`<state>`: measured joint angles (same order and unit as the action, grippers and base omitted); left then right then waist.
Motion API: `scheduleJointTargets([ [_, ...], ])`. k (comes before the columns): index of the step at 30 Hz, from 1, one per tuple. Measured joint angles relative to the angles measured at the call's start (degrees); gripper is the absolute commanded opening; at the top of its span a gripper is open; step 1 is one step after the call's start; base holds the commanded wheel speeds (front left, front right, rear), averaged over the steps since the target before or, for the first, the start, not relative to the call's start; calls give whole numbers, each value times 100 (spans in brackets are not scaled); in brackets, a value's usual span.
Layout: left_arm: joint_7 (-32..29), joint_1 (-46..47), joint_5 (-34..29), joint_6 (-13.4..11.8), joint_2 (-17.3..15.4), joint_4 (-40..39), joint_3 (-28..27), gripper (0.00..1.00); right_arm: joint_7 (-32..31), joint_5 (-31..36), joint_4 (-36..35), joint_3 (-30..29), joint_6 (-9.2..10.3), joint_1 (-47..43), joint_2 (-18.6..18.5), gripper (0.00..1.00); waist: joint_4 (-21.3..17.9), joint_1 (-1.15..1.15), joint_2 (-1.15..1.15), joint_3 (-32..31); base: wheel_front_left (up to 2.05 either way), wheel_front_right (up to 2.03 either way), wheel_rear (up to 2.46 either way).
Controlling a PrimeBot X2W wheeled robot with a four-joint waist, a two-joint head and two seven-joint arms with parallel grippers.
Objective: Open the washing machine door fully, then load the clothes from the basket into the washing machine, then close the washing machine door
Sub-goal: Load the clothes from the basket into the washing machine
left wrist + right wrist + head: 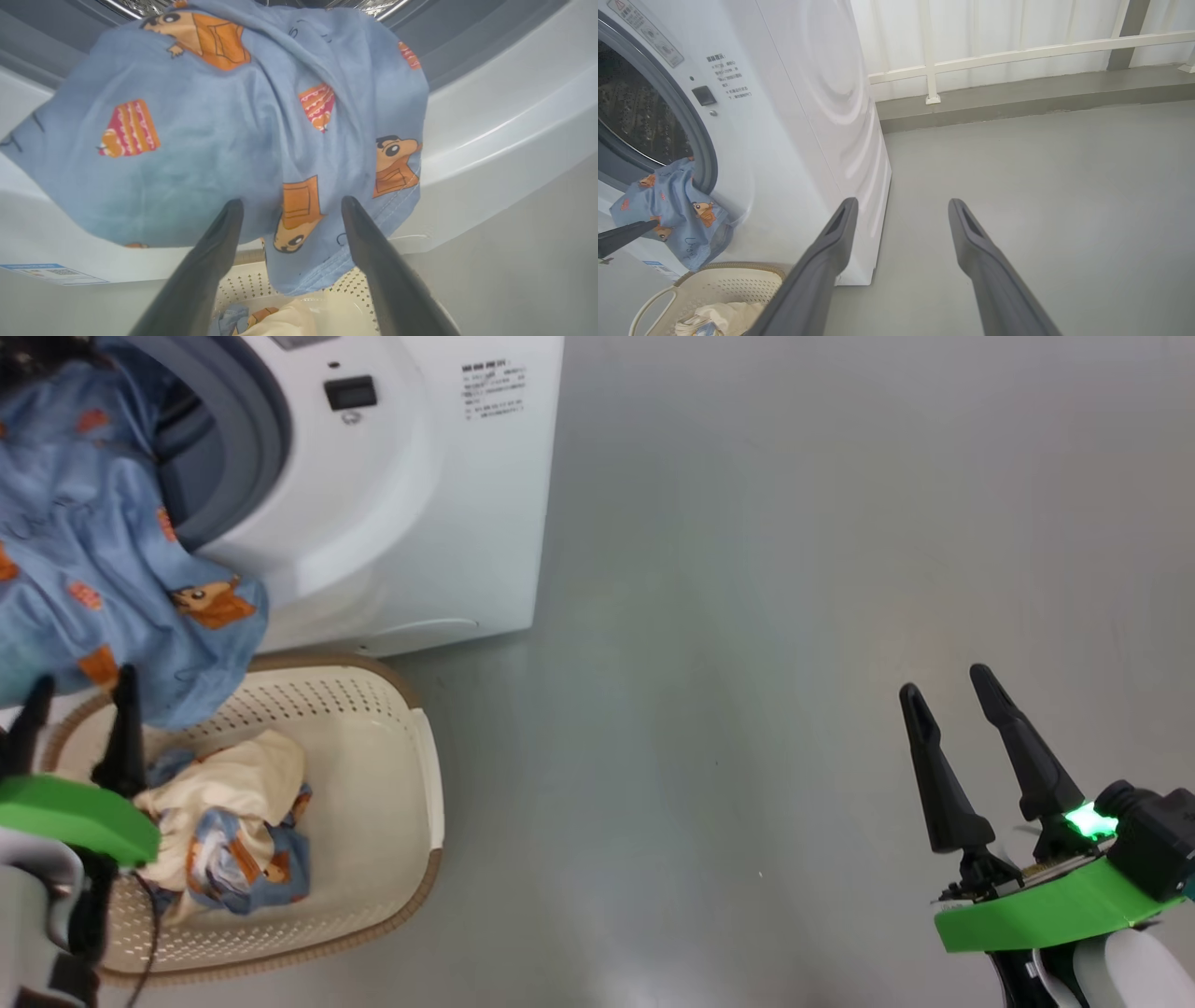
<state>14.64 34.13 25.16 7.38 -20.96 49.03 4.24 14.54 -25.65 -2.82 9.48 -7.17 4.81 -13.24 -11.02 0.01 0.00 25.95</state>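
The white washing machine [420, 523] stands at the upper left with its opening uncovered; the door is out of view. A blue cartoon-print cloth [84, 551] hangs from the drum over the grey gasket [257, 439] and down the front. Below it sits the cream basket [373, 784] with a bundle of cream and blue clothes [233, 821] inside. My left gripper [82, 681] is open above the basket, its tips at the cloth's lower hem [299, 261], gripping nothing. My right gripper [945, 681] is open and empty over the floor, far to the right.
Grey floor [747, 616] spreads to the right of the machine and basket. In the right wrist view a white railing and wall [1017, 51] stand behind a low curb [1017, 98]. A small blue label [51, 273] is on the machine's lower front.
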Motion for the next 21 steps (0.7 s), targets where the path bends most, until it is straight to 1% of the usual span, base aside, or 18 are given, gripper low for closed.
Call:
scheduleJointTargets([
  [6, 0, 525, 120, 0, -266, 441, 156, 100, 0, 40, -57, 49, 0, 215, 32, 100, -78, 0, 0, 287, 0, 0, 0],
  [11, -1, 925, 243, 0, -378, 594, 381, 100, 0, 53, -82, 52, 0, 355, 56, 100, -121, 0, 0, 528, 0, 0, 0],
  [17, 0, 1037, 713, 0, -372, 320, 949, 100, 0, 55, -91, 46, 0, 427, 67, 100, -160, 0, 0, 708, 0, 0, 0],
  [21, -1, 1055, 1028, 0, -469, 21, 1201, 100, 0, 81, -93, 42, 0, 440, 100, 100, -174, 0, 0, 759, 0, 0, 0],
])
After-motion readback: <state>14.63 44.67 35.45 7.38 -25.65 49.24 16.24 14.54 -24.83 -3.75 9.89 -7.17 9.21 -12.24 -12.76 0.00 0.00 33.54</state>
